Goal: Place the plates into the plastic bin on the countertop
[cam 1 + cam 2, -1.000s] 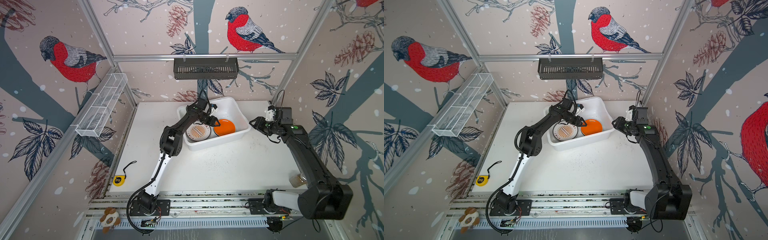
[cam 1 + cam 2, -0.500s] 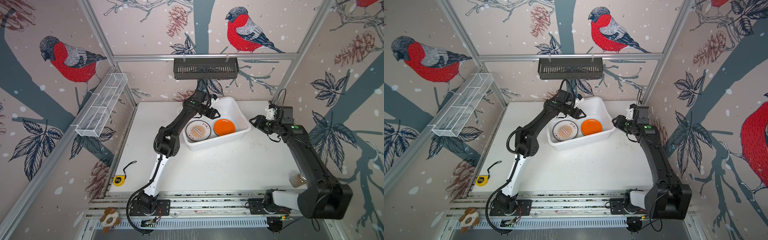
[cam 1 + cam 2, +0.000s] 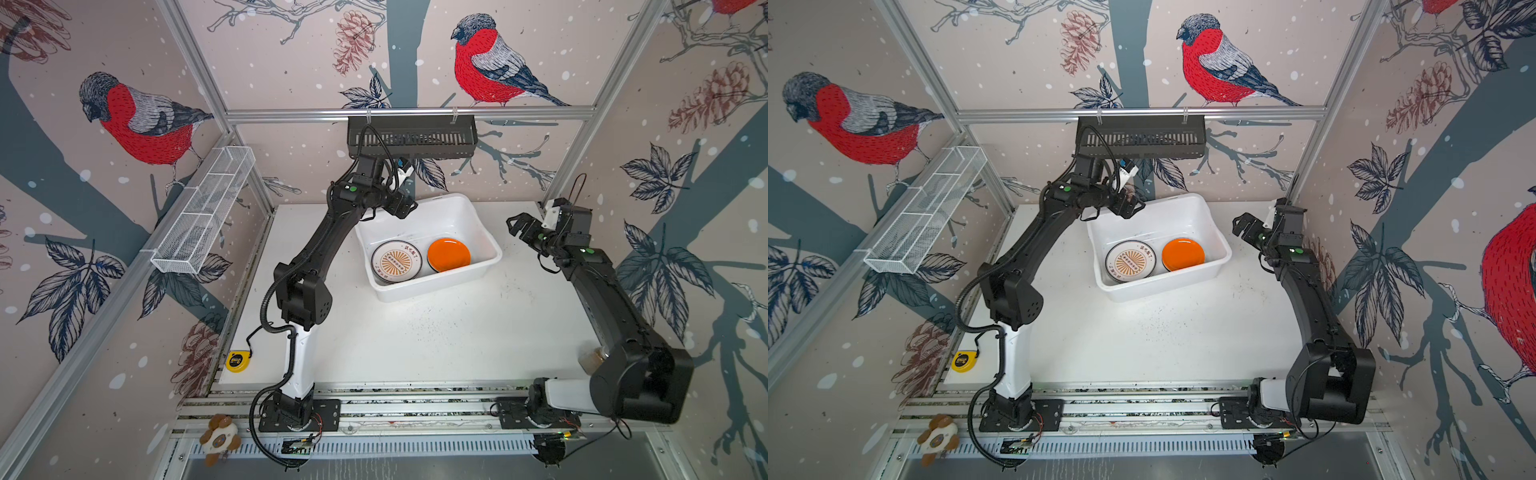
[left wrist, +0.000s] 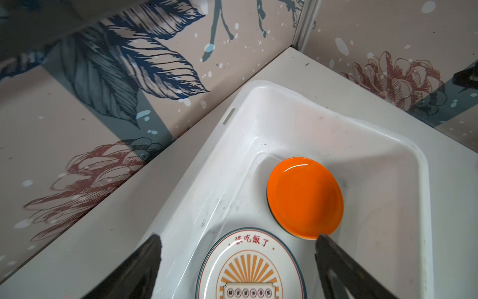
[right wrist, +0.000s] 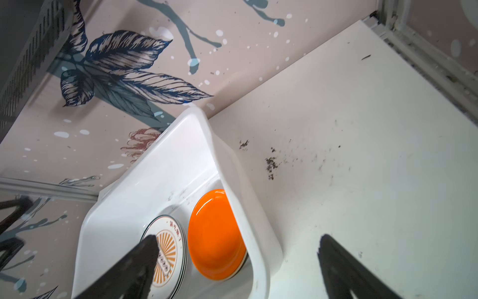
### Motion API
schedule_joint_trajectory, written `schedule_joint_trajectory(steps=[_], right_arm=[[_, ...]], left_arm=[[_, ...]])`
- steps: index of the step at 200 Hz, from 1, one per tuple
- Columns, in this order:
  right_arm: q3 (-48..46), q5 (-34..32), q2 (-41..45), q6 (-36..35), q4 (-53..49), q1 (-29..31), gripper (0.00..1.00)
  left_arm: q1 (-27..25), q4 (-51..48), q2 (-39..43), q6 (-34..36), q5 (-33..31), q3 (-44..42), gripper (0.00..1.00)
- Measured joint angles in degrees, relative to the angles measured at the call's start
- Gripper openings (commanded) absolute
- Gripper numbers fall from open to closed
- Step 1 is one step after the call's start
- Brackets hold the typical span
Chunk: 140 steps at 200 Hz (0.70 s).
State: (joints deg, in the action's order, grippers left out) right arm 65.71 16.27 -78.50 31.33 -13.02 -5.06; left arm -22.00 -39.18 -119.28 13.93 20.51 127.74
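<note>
The white plastic bin [image 3: 436, 286] [image 3: 1163, 286] stands at the back of the countertop [image 3: 415, 340]. Inside it, a stack of sunburst plates [image 3: 397, 262] [image 3: 1130, 262] lies beside an orange plate [image 3: 449, 254] [image 3: 1182, 253] that tops a smaller stack. My left gripper [image 3: 401, 205] [image 3: 1128, 206] hovers open and empty above the bin's back left corner. In the left wrist view its open gripper [image 4: 238, 238] frames the sunburst plate [image 4: 248, 271] and orange plate [image 4: 305, 196]. My right gripper [image 3: 517, 226] [image 5: 238, 238] hangs open and empty just right of the bin rim [image 5: 232, 165].
A black slatted basket [image 3: 411, 137] hangs on the back rail just above the left arm's wrist. A white wire rack [image 3: 203, 212] lines the left wall. A yellow tape measure [image 3: 237, 360] lies at the front left edge. A small jar [image 3: 590, 359] sits by the right arm's base.
My left gripper has lifted away from the orange plate, up and back to the bin's rear left corner, and its jaws have spread. The right jaws have also spread wider.
</note>
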Motion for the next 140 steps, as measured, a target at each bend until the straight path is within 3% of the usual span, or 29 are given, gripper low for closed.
schedule_joint_trajectory(steps=[36,70,140], right_arm=[[-0.59,-5.97,-1.2,-1.57,5.68,-0.37,1.0],[-5.31,-11.8,-1.33,-3.52,13.75,-0.48,1.0],[-18.8,-20.2,1.14,-10.54,31.95,-0.63,1.0]], left_arm=[[2.54,2.36,11.08,0.37,-10.56,-11.85,0.94],[7.19,5.49,19.26,-0.42,-16.17,-25.27,0.94],[20.44,17.68,24.55,-12.5,-20.96,-45.46,0.98]])
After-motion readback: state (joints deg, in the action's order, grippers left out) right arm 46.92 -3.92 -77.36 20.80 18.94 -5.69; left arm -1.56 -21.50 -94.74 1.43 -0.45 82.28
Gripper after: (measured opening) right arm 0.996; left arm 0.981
